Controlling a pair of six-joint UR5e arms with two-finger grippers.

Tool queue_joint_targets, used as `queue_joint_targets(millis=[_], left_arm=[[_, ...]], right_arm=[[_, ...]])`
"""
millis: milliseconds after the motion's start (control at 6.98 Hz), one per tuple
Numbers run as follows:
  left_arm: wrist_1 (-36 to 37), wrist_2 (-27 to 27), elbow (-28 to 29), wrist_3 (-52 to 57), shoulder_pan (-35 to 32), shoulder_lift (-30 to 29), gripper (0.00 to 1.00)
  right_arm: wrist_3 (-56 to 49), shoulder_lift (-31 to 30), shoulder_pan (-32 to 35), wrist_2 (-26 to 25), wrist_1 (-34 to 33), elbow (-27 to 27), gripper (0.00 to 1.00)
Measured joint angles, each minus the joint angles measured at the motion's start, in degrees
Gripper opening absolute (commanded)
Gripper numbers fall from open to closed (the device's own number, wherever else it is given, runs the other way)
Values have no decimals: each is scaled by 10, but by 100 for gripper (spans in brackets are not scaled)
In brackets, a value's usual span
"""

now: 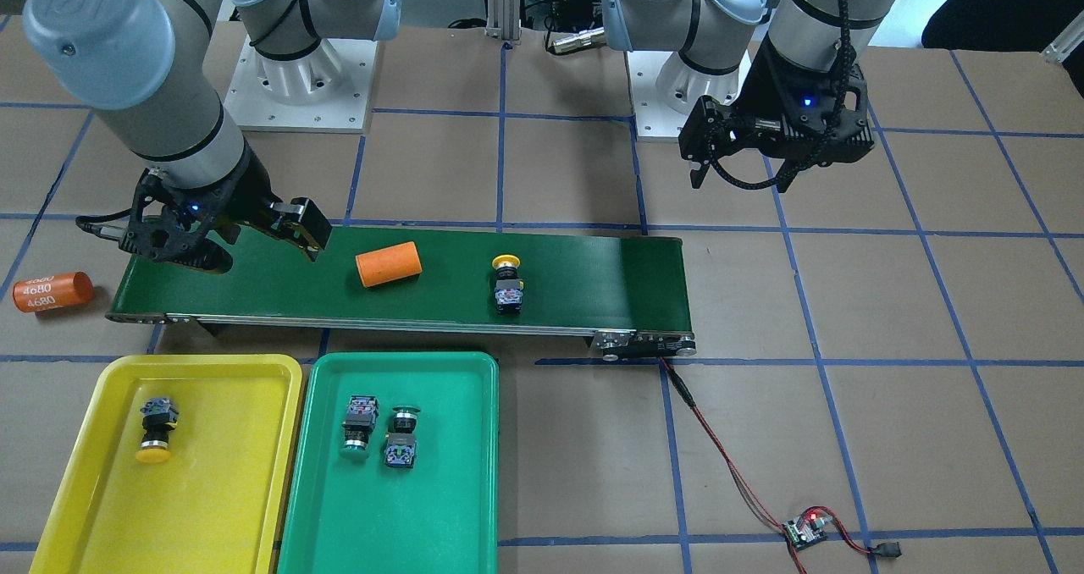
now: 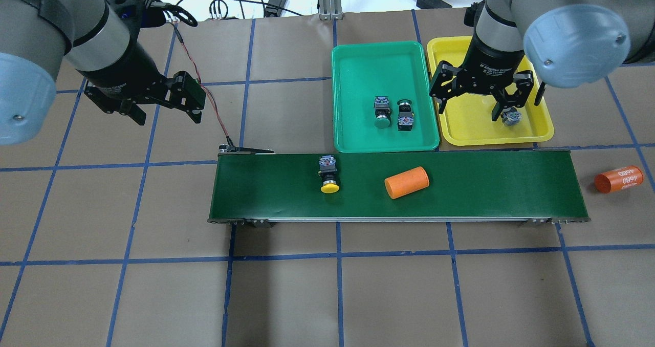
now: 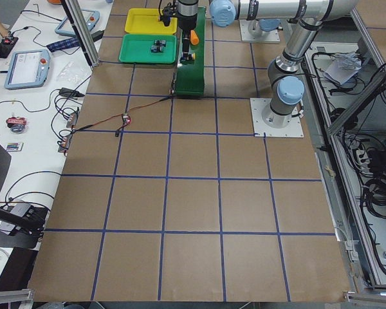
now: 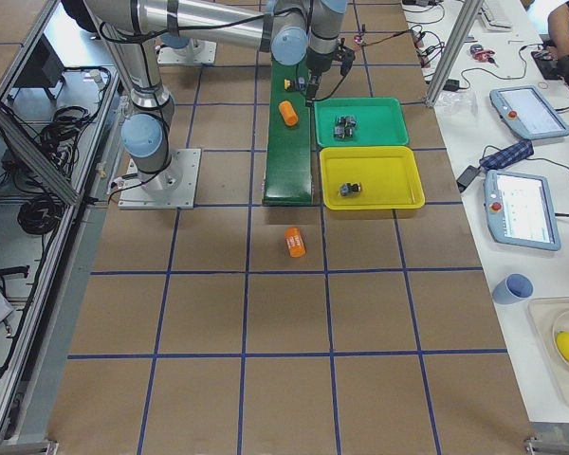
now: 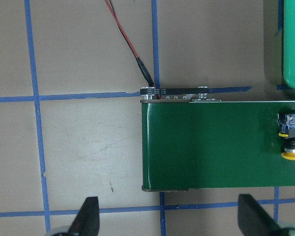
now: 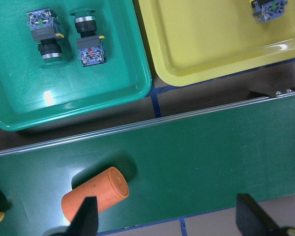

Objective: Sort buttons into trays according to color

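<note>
Silver-grey arms [image 1: 161, 108], pale blue joint caps [image 1: 97, 15] (small screws at the rim), black wrist mounts [image 1: 826, 129] with blue lights, braided black cable [image 1: 843, 41].

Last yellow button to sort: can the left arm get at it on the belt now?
Probably yes. The left gripper hangs open just off the end of the conveyor belt, the belt between it and the yellow button is bare, and the orange cylinder lies on the button's far side.

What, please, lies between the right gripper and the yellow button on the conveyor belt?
An orange cylinder lies on the conveyor belt between the right gripper and the yellow button, touching neither.
</note>
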Motion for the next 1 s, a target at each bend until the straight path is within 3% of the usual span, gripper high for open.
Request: queue_joint_targets(millis=[1003], left_arm=[[-24, 28, 14, -3, 4, -7, 100]], right_arm=[[-1, 0, 0, -1, -2, 5, 100]])
